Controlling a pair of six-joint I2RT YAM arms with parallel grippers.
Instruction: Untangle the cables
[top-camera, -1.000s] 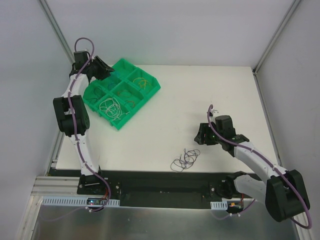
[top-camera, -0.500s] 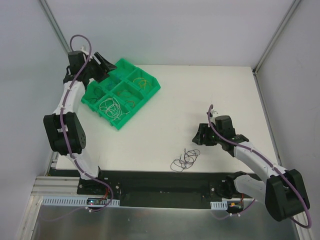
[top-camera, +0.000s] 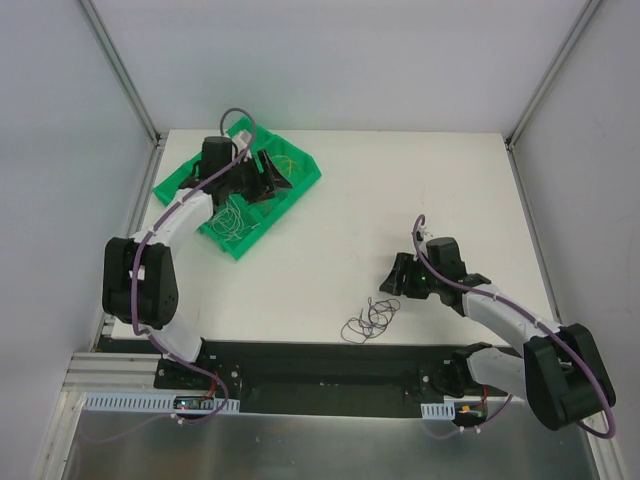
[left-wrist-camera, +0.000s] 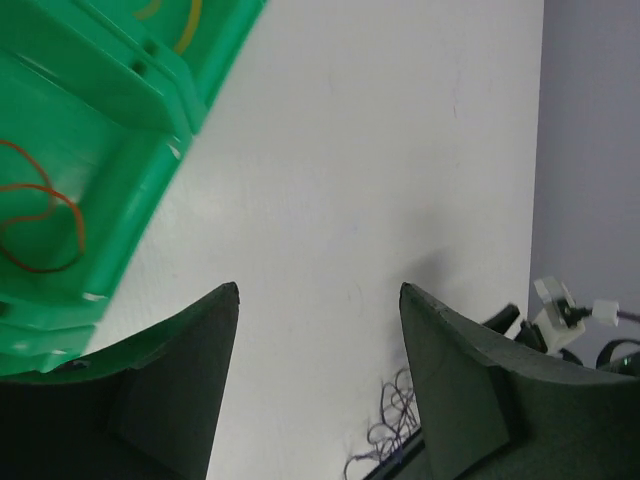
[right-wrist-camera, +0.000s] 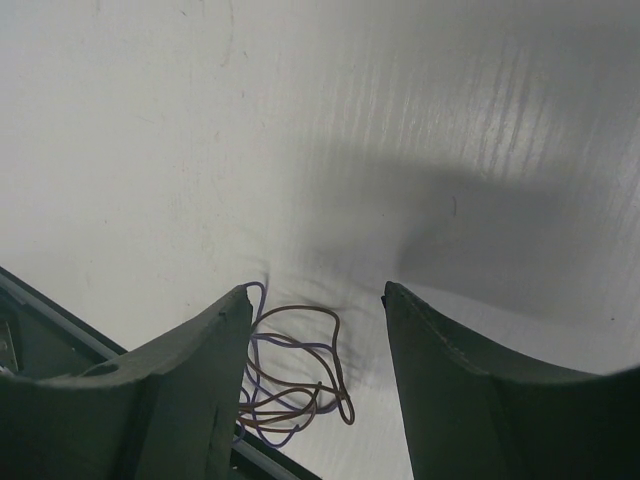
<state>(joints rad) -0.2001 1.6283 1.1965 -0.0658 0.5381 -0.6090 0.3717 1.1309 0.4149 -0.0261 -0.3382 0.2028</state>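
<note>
Lying tangled, the cables (top-camera: 370, 320) sit near the right gripper (top-camera: 391, 279).

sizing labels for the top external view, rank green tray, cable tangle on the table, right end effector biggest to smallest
1. green tray, clearly largest, though partly under the left arm.
2-3. cable tangle and right end effector look about alike; the end effector may sit nearer the camera, so no ranking.

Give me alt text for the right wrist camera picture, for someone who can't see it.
The open right gripper frames a small tangle of thin purple and brown cables lying on the white table, close to its dark near edge. The gripper holds nothing.
</note>
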